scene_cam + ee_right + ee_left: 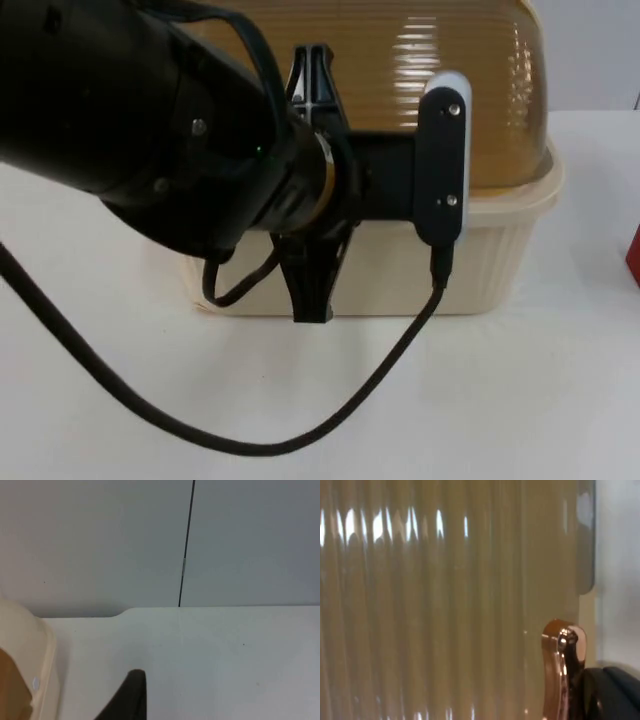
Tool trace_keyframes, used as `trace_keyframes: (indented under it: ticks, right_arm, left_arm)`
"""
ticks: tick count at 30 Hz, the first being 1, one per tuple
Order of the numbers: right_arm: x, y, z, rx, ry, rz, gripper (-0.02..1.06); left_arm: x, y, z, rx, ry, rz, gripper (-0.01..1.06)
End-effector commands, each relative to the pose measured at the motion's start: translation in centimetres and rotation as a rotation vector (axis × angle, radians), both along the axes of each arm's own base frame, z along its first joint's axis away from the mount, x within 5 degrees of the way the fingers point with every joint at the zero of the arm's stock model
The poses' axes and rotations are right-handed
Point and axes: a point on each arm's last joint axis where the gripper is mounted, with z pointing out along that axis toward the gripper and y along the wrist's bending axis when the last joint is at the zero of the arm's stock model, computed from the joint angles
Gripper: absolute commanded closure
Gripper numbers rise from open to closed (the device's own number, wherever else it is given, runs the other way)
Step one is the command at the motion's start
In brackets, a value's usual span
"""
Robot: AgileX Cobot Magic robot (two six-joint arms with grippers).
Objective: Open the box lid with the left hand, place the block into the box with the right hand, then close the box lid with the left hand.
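One box (500, 250), amber lid (470, 70) down | one red block (633, 255) | left end effector (310, 190) over lid, grip unclear

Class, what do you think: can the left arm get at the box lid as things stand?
Probably yes. The left gripper hangs right over the ribbed amber lid of the cream box, with nothing between them. The left wrist view shows the lid's ribs close up, with a copper handle beside a finger.

Looks like a robotics lab setup, not anyone's home: plain white table (225, 655) ending at a bare grey partition wall (100, 545) with a panel seam, and a black robot arm (130, 120) hanging over it.
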Motion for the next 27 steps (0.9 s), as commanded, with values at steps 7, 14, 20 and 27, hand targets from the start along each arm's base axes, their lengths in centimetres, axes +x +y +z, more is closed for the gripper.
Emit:
trace_keyframes:
  ticks: [7,14,20,27]
  right_arm:
    - [-0.1,0.0,0.3,0.006,-0.007,0.0,0.0]
    - [-0.1,0.0,0.3,0.006,-0.007,0.0,0.0]
    - [-0.1,0.0,0.3,0.006,-0.007,0.0,0.0]
    - [-0.1,0.0,0.3,0.001,-0.007,-0.001,0.0]
  left_arm:
    - [0.4,-0.1,1.1,-0.01,-0.04,0.0,1.05]
    - [0.9,-0.9,2.3,-0.041,0.014,0.032,1.05]
    - [2.3,-0.8,3.5,-0.03,0.067,0.015,1.05]
    - [3.7,-0.4,4.9,-0.025,0.097,0.027,1.05]
